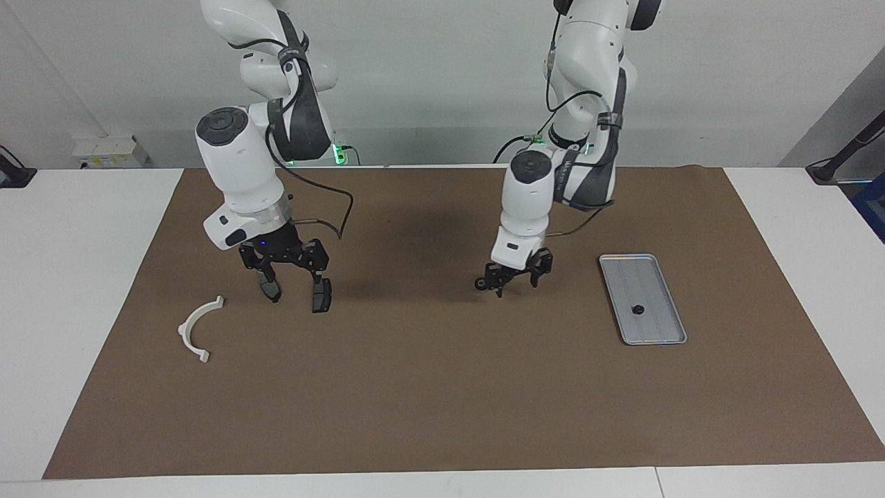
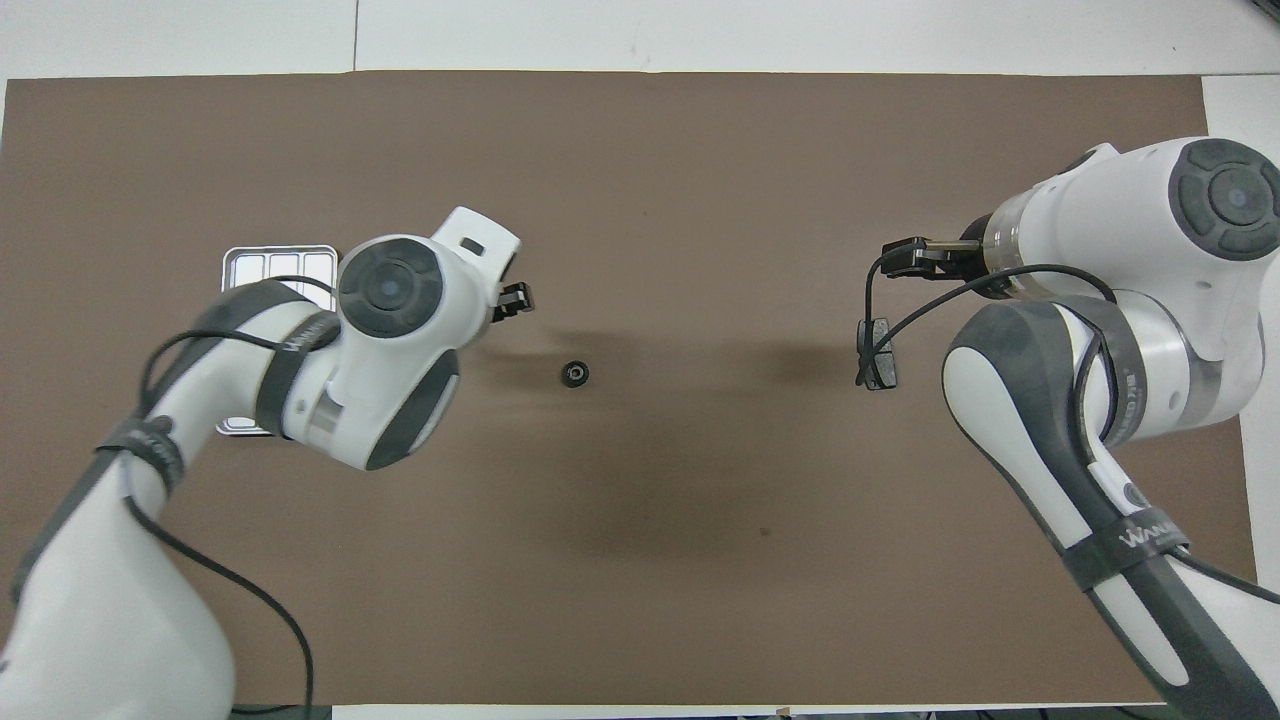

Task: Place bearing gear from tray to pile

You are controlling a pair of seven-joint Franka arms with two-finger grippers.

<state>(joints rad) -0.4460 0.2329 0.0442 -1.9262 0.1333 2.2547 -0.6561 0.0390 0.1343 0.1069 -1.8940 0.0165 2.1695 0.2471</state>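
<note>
Black bearing gear point(image 2: 574, 374) lies loose on brown mat point(image 1: 415, 387) mid-table, just beside released left gripper point(image 1: 516, 286), well apart from silver tray point(image 1: 667, 304) holding another small black part point(image 1: 637, 309); right gripper point(image 1: 294, 287) spread open, empty, near dark brake pad point(image 2: 878, 367) and white bracket point(image 1: 197, 328).

A small black round bearing gear point(image 1: 479, 283) point(image 2: 574, 374) lies on the brown mat point(image 1: 429, 387), apart from the flat silver-grey rectangular metal tray point(image 1: 660, 332) toward the left arm's end. Another small black round part point(image 1: 637, 309) sits on the tray's ribbed floor. A white semicircular plastic bracket point(image 1: 197, 330) lies toward the right arm's end.
</note>
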